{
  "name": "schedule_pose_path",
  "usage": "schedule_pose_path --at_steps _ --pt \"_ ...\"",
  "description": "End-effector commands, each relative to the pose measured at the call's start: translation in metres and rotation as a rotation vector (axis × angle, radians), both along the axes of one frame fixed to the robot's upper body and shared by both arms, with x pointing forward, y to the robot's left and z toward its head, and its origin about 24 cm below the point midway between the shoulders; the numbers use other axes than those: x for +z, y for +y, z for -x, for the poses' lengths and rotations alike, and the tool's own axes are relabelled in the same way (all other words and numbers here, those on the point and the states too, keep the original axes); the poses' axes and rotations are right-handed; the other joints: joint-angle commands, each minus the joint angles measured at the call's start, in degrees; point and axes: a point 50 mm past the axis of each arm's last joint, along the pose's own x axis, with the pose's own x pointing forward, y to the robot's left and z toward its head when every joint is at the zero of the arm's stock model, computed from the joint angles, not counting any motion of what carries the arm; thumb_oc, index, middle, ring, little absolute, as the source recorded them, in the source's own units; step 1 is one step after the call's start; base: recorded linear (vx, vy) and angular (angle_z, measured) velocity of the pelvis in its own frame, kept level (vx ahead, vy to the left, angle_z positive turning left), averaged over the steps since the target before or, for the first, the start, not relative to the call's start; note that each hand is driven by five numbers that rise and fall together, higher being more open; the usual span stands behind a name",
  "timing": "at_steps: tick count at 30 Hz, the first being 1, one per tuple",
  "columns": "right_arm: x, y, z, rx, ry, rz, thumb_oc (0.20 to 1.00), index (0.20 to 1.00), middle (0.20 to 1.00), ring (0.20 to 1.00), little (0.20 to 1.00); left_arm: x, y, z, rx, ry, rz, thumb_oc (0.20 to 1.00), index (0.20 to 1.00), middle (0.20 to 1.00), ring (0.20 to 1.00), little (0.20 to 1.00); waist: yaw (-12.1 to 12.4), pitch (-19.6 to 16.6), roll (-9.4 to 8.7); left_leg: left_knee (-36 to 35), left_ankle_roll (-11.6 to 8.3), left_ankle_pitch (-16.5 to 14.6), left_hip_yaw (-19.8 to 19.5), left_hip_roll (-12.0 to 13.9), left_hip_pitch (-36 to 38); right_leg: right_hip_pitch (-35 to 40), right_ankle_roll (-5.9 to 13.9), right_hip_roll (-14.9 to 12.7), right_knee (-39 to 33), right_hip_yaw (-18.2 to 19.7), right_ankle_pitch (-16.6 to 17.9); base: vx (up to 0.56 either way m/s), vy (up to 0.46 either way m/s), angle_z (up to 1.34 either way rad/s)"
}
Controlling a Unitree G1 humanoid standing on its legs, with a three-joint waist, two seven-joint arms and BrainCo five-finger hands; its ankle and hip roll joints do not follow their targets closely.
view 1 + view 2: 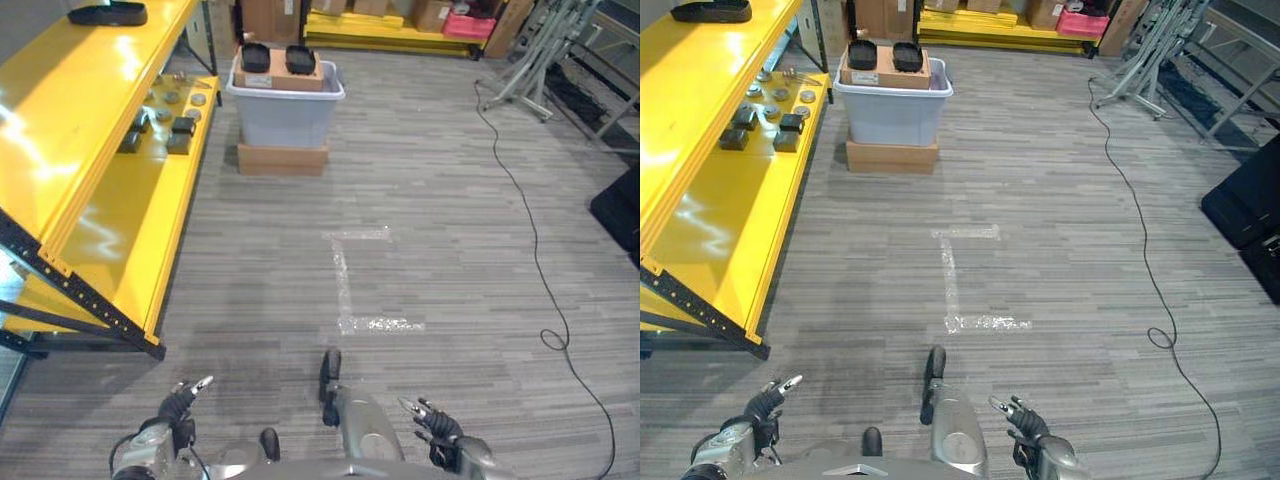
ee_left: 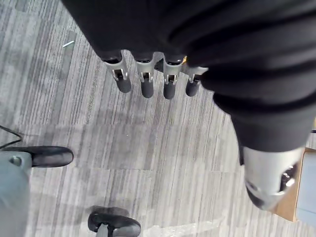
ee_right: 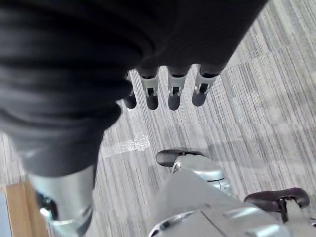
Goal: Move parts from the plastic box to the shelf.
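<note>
A translucent grey plastic box (image 1: 287,112) stands on a flat cardboard base far ahead on the floor. On top of it lies a cardboard carton holding two black parts (image 1: 256,57). The yellow shelf (image 1: 110,190) runs along the left, with several small dark parts (image 1: 182,126) on its lower level and a black part (image 1: 108,14) on its upper level. My left hand (image 1: 178,405) hangs low at the bottom left, open and empty. My right hand (image 1: 438,424) hangs at the bottom right, also open and empty. Both are far from the box.
White tape marks (image 1: 345,280) lie on the grey floor between me and the box. A black cable (image 1: 530,230) trails across the floor on the right. Metal stands (image 1: 535,60) and a black object (image 1: 618,210) sit at the right; more yellow shelving with cartons (image 1: 390,25) lines the back.
</note>
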Motion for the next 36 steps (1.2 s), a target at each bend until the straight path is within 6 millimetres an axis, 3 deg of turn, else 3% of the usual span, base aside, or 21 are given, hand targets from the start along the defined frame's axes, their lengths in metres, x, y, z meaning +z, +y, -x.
schedule_pose_path --at_steps 1,3,4,5,6,9,10,12,15,17,18,19,20,22,23,27,28,29,33,35,36 --pt "0.015 -0.010 -0.024 0.058 -0.114 0.037 1.000 1.000 1.000 1.000 1.000 0.013 0.005 -0.021 -0.024 -0.109 -0.050 1.000 1.000 1.000 1.000 1.000 -1.3 -2.2 1.70 0.1 -0.68 -5.7 0.7 0.4 6.2 4.8 -0.42 1.2 -1.9 -1.3 11.6 0.56 -0.210 0.08" --pt "0.015 -0.015 -0.025 0.065 -0.077 0.041 1.000 1.000 1.000 1.000 1.000 0.008 0.007 -0.014 0.028 -0.048 -0.056 1.000 1.000 1.000 1.000 1.000 -2.1 -4.4 2.86 8.3 -4.06 -1.8 1.6 2.9 7.9 7.8 -4.27 3.1 -3.0 -1.8 7.1 0.57 -0.275 0.16" --pt "0.014 -0.018 -0.026 0.083 -0.048 0.042 1.000 1.000 1.000 1.000 1.000 0.003 0.007 -0.005 0.050 -0.014 -0.052 1.000 1.000 1.000 1.000 1.000 -1.7 -4.8 2.62 24.1 -7.66 7.0 2.3 4.4 2.8 11.8 -6.93 4.3 -5.0 -0.4 4.5 0.59 -0.328 0.37" --pt "0.013 -0.020 -0.025 0.102 -0.014 0.047 1.000 1.000 1.000 1.000 1.000 0.000 0.008 0.001 0.074 0.009 -0.046 1.000 1.000 1.000 1.000 1.000 -0.7 -4.5 1.80 37.2 -9.04 10.9 1.7 4.2 -4.2 14.3 -8.26 4.0 -5.8 0.6 3.4 0.83 -0.404 0.37" --pt "0.012 -0.029 -0.019 0.112 0.027 0.084 1.000 1.000 1.000 1.000 1.000 -0.003 0.008 0.003 0.060 0.047 -0.027 1.000 1.000 1.000 1.000 1.000 1.2 -3.0 1.36 46.1 -8.78 11.8 2.7 7.6 -17.9 19.6 -9.72 4.6 -7.7 1.9 1.9 0.83 -0.242 -0.38" --pt "0.011 -0.028 -0.023 0.098 0.039 0.086 1.000 1.000 1.000 1.000 1.000 -0.009 0.000 0.011 0.030 0.076 -0.013 1.000 1.000 1.000 1.000 1.000 3.3 -2.3 2.29 21.4 -6.65 10.2 6.6 6.1 -19.6 23.8 -8.62 5.7 -9.2 4.4 -0.4 0.65 0.086 -0.61" --pt "0.010 -0.026 -0.024 0.098 0.046 0.094 1.000 1.000 1.000 1.000 1.000 -0.011 -0.002 0.018 0.036 0.082 -0.007 1.000 1.000 1.000 1.000 1.000 4.4 -2.2 3.49 9.3 -7.26 12.5 7.0 5.7 -20.3 25.2 -8.17 7.1 -9.1 5.5 -1.5 0.62 0.194 -0.42" --pt "0.008 -0.026 -0.020 0.085 0.063 0.087 1.000 1.000 1.000 1.000 1.000 -0.013 -0.002 0.023 0.030 0.102 -0.016 1.000 1.000 1.000 1.000 1.000 6.7 -1.7 4.44 2.6 -9.19 19.4 2.8 5.9 -24.4 27.3 -8.88 9.3 -8.4 8.1 -3.3 0.52 0.102 -0.52" --pt "0.005 -0.028 -0.015 0.051 0.084 0.073 1.000 1.000 1.000 1.000 1.000 -0.014 0.001 0.028 0.040 0.129 -0.021 1.000 1.000 1.000 1.000 1.000 8.5 -2.4 3.97 -0.8 -8.55 17.1 2.5 4.9 -24.4 29.9 -8.44 9.6 -7.8 9.7 -6.0 0.55 0.186 -0.51" --pt "0.002 -0.027 -0.011 0.043 0.123 0.067 1.000 1.000 1.000 1.000 1.000 -0.015 0.004 0.033 0.073 0.153 -0.016 1.000 1.000 1.000 1.000 1.000 8.8 -3.0 3.55 1.1 -7.41 15.0 4.5 4.8 -23.3 30.5 -7.69 8.6 -5.7 8.4 -8.2 0.44 0.226 -0.78" --pt "-0.002 -0.023 -0.005 0.037 0.161 0.052 1.000 1.000 1.000 1.000 1.000 -0.016 0.007 0.036 0.104 0.172 -0.006 1.000 1.000 1.000 1.000 1.000 8.9 -3.5 3.08 1.7 -5.60 12.5 6.5 4.6 -21.3 30.6 -6.67 7.0 -0.8 5.9 -8.7 0.31 0.176 -0.45" --pt "-0.003 -0.021 -0.003 0.037 0.169 0.046 1.000 1.000 1.000 1.000 1.000 -0.016 0.007 0.037 0.105 0.177 -0.005 1.000 1.000 1.000 1.000 1.000 8.9 -3.7 3.01 1.7 -4.93 11.9 6.8 4.4 -20.8 30.3 -6.27 6.4 1.7 5.3 -8.0 0.55 0.323 -0.21" --pt "-0.008 -0.016 0.005 0.033 0.192 0.034 1.000 1.000 1.000 1.000 1.000 -0.017 0.007 0.039 0.088 0.187 -0.011 1.000 1.000 1.000 1.000 1.000 8.4 -3.9 3.01 1.5 -2.75 10.3 6.7 3.7 -18.3 27.9 -4.43 4.5 12.6 3.7 -4.8 0.35 0.221 -0.09" --pt "-0.012 -0.011 0.012 0.030 0.217 0.023 1.000 1.000 1.000 1.000 1.000 -0.019 0.006 0.040 0.098 0.191 -0.039 1.000 1.000 1.000 1.000 1.000 7.6 -4.0 3.99 1.6 -0.92 8.3 5.7 3.7 -15.6 21.5 -3.28 2.5 22.7 3.3 -0.6 0.44 0.261 0.05" --pt "-0.013 -0.009 0.014 0.038 0.223 0.017 1.000 1.000 1.000 1.000 1.000 -0.019 0.007 0.039 0.110 0.186 -0.042 1.000 1.000 1.000 1.000 1.000 7.3 -3.8 4.07 1.8 -0.52 7.5 5.6 3.6 -14.8 19.7 -3.47 1.9 23.4 2.9 -0.4 0.44 0.191 0.22" --pt "-0.019 0.001 0.022 0.076 0.243 0.019 1.000 1.000 1.000 1.000 1.000 -0.012 0.015 0.026 0.118 0.139 -0.068 1.000 1.000 1.000 1.000 1.000 5.9 -2.4 3.96 0.4 -0.90 5.7 3.7 3.2 -9.6 15.7 -4.93 2.9 10.0 -0.4 -3.2 0.32 -0.013 0.28" --pt "-0.019 0.001 0.024 0.070 0.247 0.016 1.000 1.000 1.000 1.000 1.000 -0.009 0.018 0.020 0.112 0.125 -0.077 1.000 1.000 1.000 1.000 1.000 5.0 -1.8 3.47 0.2 -1.10 4.8 2.9 2.5 -8.2 15.0 -4.74 3.5 4.5 -0.8 -2.1 0.50 -0.064 0.46" --pt "-0.019 -0.004 0.030 0.070 0.265 0.018 1.000 1.000 1.000 1.000 1.000 -0.005 0.022 0.010 0.115 0.098 -0.078 1.000 1.000 1.000 1.000 1.000 2.4 -1.6 2.67 -0.5 -0.93 2.1 0.3 0.6 -5.0 10.9 -3.17 4.3 -3.2 2.0 3.3 0.50 -0.052 0.51" --pt "-0.020 -0.011 0.041 0.066 0.283 0.040 1.000 1.000 1.000 1.000 1.000 -0.002 0.024 0.003 0.127 0.077 -0.080 1.000 1.000 1.000 1.000 1.000 -0.1 -1.9 2.73 -0.4 -1.04 -0.3 -2.0 -0.3 -1.8 7.1 -2.57 4.6 -4.3 3.2 6.9 0.45 -0.058 0.74" --pt "-0.018 -0.016 0.040 0.043 0.283 0.053 1.000 1.000 1.000 1.000 1.000 -0.002 0.023 0.004 0.130 0.078 -0.082 1.000 1.000 1.000 1.000 1.000 -0.7 -2.4 2.97 0.3 -1.34 -1.3 -3.1 -0.2 -0.4 8.3 -4.02 5.8 -4.5 4.1 6.0 0.47 -0.114 0.65" --pt "-0.016 -0.022 0.037 0.033 0.284 0.062 1.000 1.000 1.000 1.000 1.000 -0.005 0.019 0.006 0.147 0.088 -0.057 1.000 1.000 1.000 1.000 1.000 -1.0 -3.2 3.35 4.5 -2.72 0.5 -2.9 1.0 -0.1 9.5 -5.47 6.4 -4.5 4.2 4.9 0.34 -0.091 0.71"
